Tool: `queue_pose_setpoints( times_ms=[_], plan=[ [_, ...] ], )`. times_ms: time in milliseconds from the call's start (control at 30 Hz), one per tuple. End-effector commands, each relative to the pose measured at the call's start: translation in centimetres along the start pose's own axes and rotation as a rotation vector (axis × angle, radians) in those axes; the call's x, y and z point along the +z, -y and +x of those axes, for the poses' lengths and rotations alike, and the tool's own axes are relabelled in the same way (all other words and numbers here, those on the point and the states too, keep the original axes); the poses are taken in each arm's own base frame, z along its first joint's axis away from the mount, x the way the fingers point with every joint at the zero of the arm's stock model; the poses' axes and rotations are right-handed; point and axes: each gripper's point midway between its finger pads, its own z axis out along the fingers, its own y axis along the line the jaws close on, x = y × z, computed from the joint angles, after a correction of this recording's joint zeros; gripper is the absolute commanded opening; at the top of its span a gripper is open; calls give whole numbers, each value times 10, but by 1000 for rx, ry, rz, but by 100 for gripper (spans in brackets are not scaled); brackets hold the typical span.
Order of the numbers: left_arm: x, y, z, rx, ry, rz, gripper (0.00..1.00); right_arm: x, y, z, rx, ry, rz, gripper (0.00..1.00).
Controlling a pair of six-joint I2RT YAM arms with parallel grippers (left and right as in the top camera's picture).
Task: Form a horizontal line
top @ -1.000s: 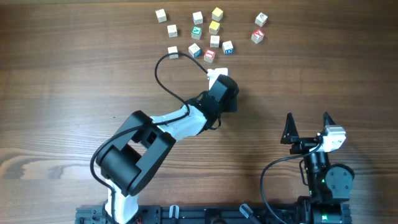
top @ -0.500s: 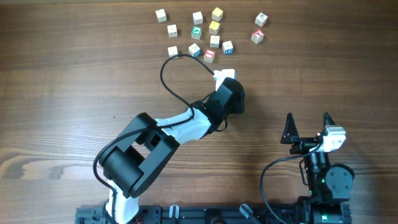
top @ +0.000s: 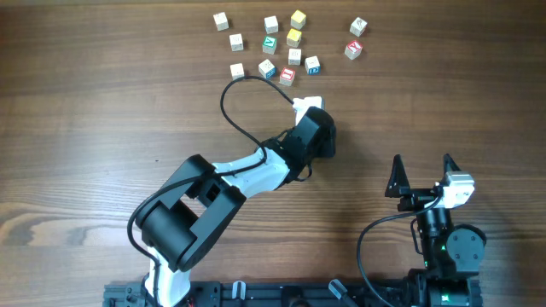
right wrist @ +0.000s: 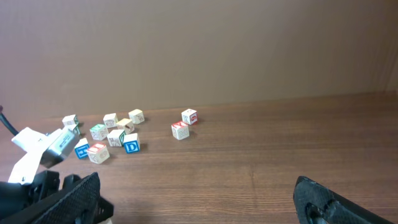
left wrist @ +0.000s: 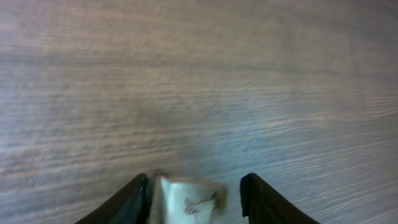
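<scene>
progress: barely started, no line yet | cubes (top: 270,46): loose bunch by the far edge of the table (top: 85,128), none in a row | left gripper (left wrist: 194,186): part open round one cube (left wrist: 186,200), gap on one side, not pinching | right gripper (top: 422,169): wide, empty, by the near edge | left to do: basically the whole row

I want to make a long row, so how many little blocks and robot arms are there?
Loose cubes: 13
Cube between the fingers of the left gripper: 1
Robot arms: 2
Total: 16
</scene>
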Motion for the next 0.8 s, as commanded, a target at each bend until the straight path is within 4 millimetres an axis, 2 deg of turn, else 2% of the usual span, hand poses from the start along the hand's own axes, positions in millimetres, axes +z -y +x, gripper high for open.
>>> queue_pose_setpoints(
  times_ms=[0, 233, 367, 767],
  plan=[
    [-8, 12, -7, -57, 2, 30, 48, -1, 2, -2, -19, 11, 9, 100],
    [-8, 9, -4, -106, -11, 19, 53, -1, 2, -2, -19, 11, 9, 100],
    [-8, 9, 1, -156, -25, 12, 51, -1, 2, -2, -19, 11, 9, 100],
    [-9, 23, 12, -131, -40, 36, 52, -1, 2, -2, -19, 11, 9, 100]
  ],
)
